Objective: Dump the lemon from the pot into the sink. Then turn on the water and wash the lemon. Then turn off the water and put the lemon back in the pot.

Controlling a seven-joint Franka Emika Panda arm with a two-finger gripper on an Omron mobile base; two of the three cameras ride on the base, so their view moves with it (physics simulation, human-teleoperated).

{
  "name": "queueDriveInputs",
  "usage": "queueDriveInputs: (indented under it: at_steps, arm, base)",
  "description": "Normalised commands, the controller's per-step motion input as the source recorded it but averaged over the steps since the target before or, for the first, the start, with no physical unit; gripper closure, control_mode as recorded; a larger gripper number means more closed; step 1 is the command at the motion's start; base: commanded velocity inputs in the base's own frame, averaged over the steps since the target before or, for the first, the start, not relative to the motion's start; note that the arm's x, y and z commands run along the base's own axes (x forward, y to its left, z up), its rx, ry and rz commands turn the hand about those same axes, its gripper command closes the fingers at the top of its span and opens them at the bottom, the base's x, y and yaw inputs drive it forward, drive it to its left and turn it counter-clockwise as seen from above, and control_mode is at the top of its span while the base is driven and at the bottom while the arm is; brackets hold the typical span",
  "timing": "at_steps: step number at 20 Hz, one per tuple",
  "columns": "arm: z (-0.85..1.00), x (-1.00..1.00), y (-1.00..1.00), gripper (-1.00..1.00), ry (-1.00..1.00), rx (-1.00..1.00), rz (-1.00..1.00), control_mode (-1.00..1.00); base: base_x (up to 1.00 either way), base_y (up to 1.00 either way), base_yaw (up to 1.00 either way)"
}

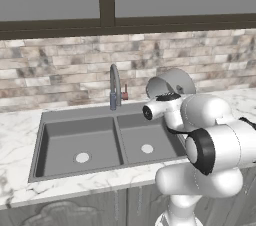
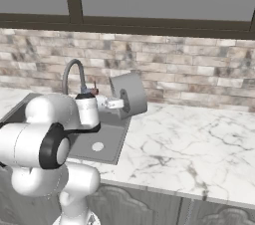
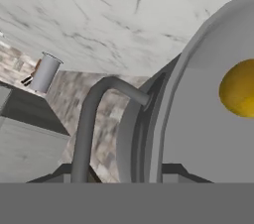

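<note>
So the gripper (image 2: 121, 103) has its jaws clamped on the rim of the pot (image 2: 130, 93), holding it tipped on its side up in the middle of the right base frame, above the right end of the sink (image 1: 80, 120). That pot is smooth grey metal, round with straight walls, and the hand view shows a thin loop handle curving off its side. Sitting inside against the wall, at the right edge of the hand view, is the lemon (image 3: 242, 89), glossy yellow-orange. Dark grey double basin down below, pale round drains. A slim arched faucet (image 1: 115, 86) stands behind the divider. White veined marble counter (image 2: 199, 144), rough brick backsplash (image 1: 55, 65).
</note>
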Motion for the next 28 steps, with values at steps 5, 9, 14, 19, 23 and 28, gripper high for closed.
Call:
queueDriveInputs:
  at_steps: [5,9,14,19,23,28]
  arm:
    - [0.04,0.36,0.19,1.0,0.0,-0.05,0.0,-1.0]
    - [0.05,0.19,0.02,1.0,0.0,-0.16,0.0,-1.0]
    - [0.01,0.12,0.01,1.0,0.0,-0.19,0.0,-1.0]
    - [0.0,0.02,0.0,1.0,0.0,-0.14,0.0,-1.0]
    - [0.0,0.1,0.04,1.0,0.0,-0.09,0.0,-1.0]
    - [0.01,0.03,0.01,1.0,0.0,-0.09,0.0,-1.0]
  base:
    - [0.0,0.0,0.0]
    - [0.0,0.0,0.0]
    - [0.0,0.0,0.0]
    - [0.0,0.0,0.0]
    - [0.0,0.0,0.0]
    - [0.0,0.0,0.0]
